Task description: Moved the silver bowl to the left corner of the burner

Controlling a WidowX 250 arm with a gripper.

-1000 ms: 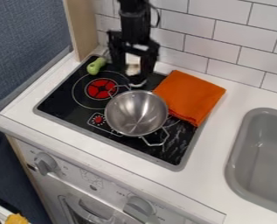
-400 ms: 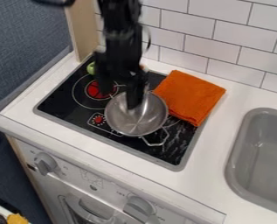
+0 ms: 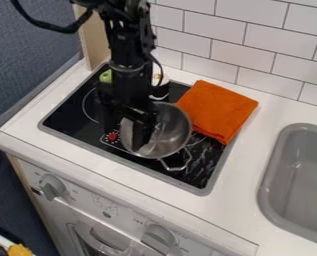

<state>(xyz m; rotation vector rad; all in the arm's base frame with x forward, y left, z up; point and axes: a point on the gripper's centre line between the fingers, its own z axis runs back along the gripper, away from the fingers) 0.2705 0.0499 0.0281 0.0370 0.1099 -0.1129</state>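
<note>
The gripper (image 3: 127,131) hangs over the left side of the silver bowl (image 3: 173,131), its fingers apart. One finger (image 3: 142,134) is down inside the bowl, and the other stands outside the left rim, over the black stovetop (image 3: 70,117). The bowl rests around the middle and right of the stovetop, with one wire handle (image 3: 177,161) toward the front right. The arm covers most of the red-marked burner behind and left of the bowl. Whether the fingers touch the bowl wall, I cannot tell.
An orange folded cloth (image 3: 217,110) lies right of the bowl, partly on the stovetop. Behind the bowl stands a small white and black object (image 3: 160,86). A green object (image 3: 106,76) is at the back left. The grey sink (image 3: 301,175) is at right.
The gripper has come down and forward from behind the bowl to its left rim. The bowl's front edge and handle sit very slightly nearer the front.
</note>
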